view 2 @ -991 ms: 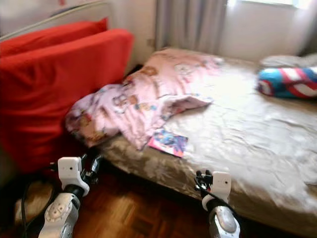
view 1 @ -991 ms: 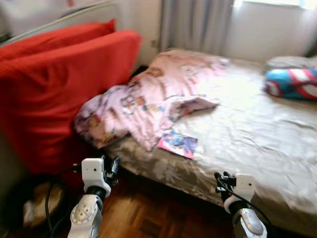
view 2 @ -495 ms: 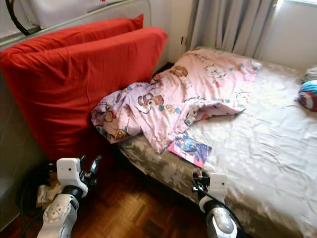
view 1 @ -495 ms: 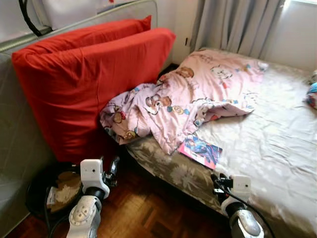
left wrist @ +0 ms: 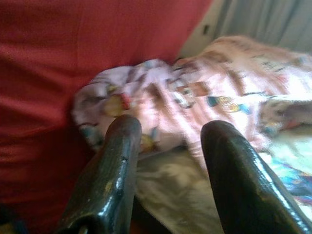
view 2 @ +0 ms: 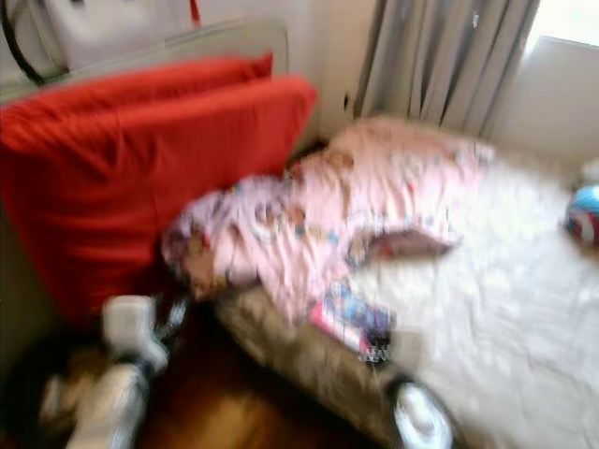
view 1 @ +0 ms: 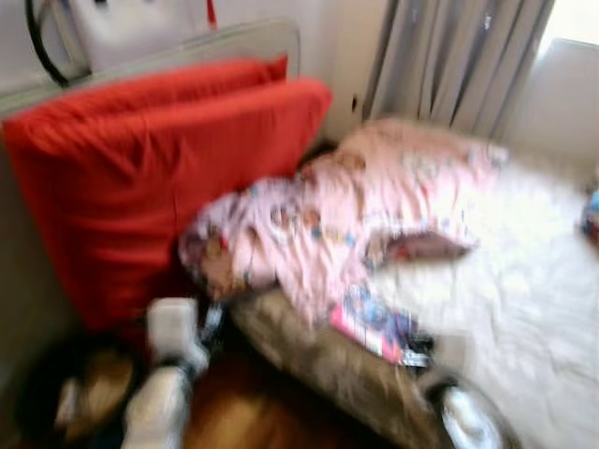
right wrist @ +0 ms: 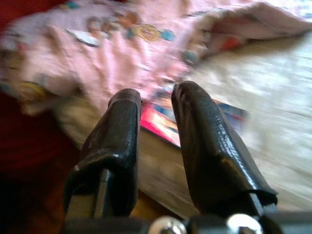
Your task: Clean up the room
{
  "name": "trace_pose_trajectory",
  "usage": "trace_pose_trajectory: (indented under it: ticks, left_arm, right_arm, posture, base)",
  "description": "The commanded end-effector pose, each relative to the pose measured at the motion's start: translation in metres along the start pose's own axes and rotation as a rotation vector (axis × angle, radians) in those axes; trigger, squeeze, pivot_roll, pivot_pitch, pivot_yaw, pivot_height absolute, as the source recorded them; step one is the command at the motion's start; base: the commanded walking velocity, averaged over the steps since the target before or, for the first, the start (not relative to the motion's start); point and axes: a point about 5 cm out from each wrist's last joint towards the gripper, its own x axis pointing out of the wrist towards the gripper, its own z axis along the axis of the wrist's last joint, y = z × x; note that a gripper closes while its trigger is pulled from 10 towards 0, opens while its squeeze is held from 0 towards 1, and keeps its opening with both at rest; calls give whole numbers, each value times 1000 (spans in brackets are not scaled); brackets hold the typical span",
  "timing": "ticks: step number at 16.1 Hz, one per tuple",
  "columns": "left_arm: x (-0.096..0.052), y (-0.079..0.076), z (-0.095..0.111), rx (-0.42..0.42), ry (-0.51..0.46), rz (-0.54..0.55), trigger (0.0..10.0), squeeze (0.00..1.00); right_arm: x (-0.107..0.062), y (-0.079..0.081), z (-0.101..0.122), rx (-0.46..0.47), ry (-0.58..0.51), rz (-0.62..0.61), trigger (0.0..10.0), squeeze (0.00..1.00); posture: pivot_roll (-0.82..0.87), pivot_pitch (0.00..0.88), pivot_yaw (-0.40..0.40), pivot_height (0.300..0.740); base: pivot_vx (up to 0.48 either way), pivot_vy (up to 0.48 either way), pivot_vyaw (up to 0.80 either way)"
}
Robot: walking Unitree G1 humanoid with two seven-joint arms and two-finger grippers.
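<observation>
The head views are blurred. A bed point(view 1: 524, 309) with a pale sheet takes up the right of the scene. A large red mattress point(view 1: 140, 178) stands on edge against the wall on the left, touching the bed's near corner. A pink patterned blanket point(view 1: 374, 206) lies crumpled across the left end of the bed, one end bunched against the red mattress. Grey curtains point(view 1: 449, 56) hang behind the bed. A small colourful book point(view 1: 374, 323) lies flat on the sheet near the bed's front edge, just below the blanket's hem.

The left gripper point(left wrist: 168, 146) hovers low beside the bed corner, fingers spread and empty, facing the bunched blanket. The right gripper point(right wrist: 155, 122) hovers before the bed edge, fingers slightly parted and empty, aimed toward the book.
</observation>
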Motion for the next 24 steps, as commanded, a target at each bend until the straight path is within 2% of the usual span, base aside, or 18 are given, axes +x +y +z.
trace_pose_trajectory:
  ticks: [1,6,9,12,14,19,21,24]
  left_arm:
    - [4,-11,3,-21,-12,-28,10000,0]
    - [5,-13,5,-23,-19,-32,10000,0]
    - [4,-13,5,-20,-14,-36,10000,0]
    - [4,-13,4,-17,-8,-42,10000,0]
    - [3,-13,4,-19,-7,-42,10000,0]
    - [2,-13,9,-23,-27,-18,10000,0]
    - [1,-11,13,-22,-47,19,10000,0]
    - [0,-12,15,-25,-52,17,10000,0]
  right_arm:
    - [-6,-13,-1,-18,7,-32,10000,0]
    - [-5,-15,2,-9,-14,-56,10000,0]
    - [-5,-21,2,-2,-12,-115,10000,0]
    - [-5,-21,2,-7,-11,-122,10000,0]
    - [-5,-21,4,-9,-23,-121,10000,0]
    - [-1,-11,10,-38,-50,-72,10000,0]
    - [2,-5,16,-54,-80,-35,10000,0]
    - [4,-1,27,-85,-118,1,10000,0]
  posture:
    - [-19,0,-29,740]
    - [-17,0,-32,740]
    - [-11,5,-29,740]
    - [-10,10,-27,740]
    - [-9,12,-27,740]
    - [-11,15,-26,740]
    - [-18,17,-28,740]
    - [-23,19,-31,740]
  base:
    - [341,0,0]
    - [340,0,0]
    - [308,0,0]
    - [0,0,-742]
    - [0,0,0]
    - [0,0,0]
    - [0,0,0]
    - [0,0,0]
